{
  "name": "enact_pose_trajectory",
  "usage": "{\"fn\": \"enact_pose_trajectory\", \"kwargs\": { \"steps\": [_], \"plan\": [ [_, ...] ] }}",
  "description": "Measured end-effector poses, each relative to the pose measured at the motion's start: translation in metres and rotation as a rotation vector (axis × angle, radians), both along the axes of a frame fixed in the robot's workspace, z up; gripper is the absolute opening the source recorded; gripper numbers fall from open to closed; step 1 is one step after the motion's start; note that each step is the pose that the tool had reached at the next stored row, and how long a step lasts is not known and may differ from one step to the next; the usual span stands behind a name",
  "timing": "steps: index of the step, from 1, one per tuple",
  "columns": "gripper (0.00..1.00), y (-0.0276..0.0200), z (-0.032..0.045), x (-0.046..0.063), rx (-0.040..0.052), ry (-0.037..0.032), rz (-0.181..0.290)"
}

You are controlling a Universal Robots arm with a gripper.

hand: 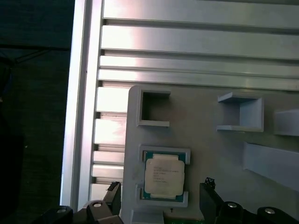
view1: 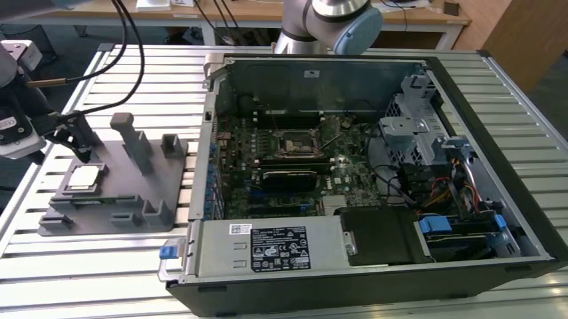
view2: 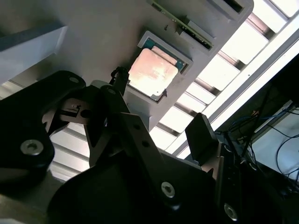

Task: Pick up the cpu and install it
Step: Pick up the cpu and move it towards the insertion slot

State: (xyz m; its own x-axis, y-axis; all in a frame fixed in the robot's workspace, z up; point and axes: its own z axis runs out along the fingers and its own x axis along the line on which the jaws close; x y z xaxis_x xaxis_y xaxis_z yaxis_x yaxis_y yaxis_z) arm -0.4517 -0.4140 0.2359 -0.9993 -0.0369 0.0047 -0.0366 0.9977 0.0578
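- The cpu (hand: 163, 175) sits in a grey tray (view1: 120, 179) pocket; the claw (hand: 160, 189) hovers spread, one finger either side.
- Upright tray posts (view1: 133, 136) stand near; open computer case (view1: 355, 166) beside; tabletop (view1: 89, 266) edge close.

text: none legible | cpu (hand: 163, 173) top: faint print | power supply label (view1: 279, 249): unreadable

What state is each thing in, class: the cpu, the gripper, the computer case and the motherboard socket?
cpu: lying flat in its recess in the grey tray, not gripped.
gripper: open, fingers either side of the cpu, apart from it.
computer case: on its side, side panel off, interior exposed.
socket: no silver chip seen in it; looks empty.
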Motion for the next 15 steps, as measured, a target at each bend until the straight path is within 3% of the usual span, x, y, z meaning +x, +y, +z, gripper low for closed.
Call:
{"fn": "enact_pose_trajectory", "kwargs": {
  "steps": [10, 15],
  "plan": [
    [0.76, -0.0002, -0.0175, 0.003, -0.0015, -0.0001, -0.007],
    [0.76, -0.0002, -0.0229, 0.003, -0.0099, -0.0001, -0.014]
  ]
}}
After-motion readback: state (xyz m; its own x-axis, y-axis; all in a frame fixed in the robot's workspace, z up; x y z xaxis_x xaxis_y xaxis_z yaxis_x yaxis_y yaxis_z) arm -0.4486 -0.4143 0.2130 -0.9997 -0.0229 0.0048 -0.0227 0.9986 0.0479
